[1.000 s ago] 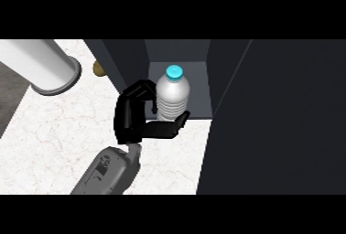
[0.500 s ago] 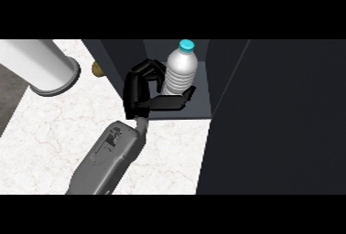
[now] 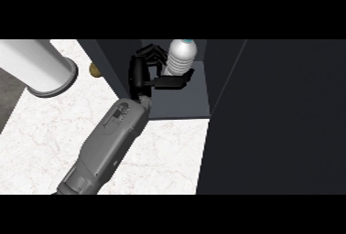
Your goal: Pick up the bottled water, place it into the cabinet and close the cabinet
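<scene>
As fingers curl, the hand (image 3: 143, 73) apparently grips the bottled water (image 3: 181, 57).

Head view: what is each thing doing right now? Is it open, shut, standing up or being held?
bottled water: upright inside the cabinet, held.
left robot hand: shut, fingers and thumb curled round the bottled water.
cabinet: open, not yet closed.
white cylinder: standing on the counter, untouched.

The white marble counter (image 3: 47, 132) carries a dark open cabinet (image 3: 179, 103) at twelve o'clock, a big white cylinder (image 3: 37, 64) at ten o'clock, and a small brass-coloured object (image 3: 95, 69) just beside the cabinet's left wall.
</scene>
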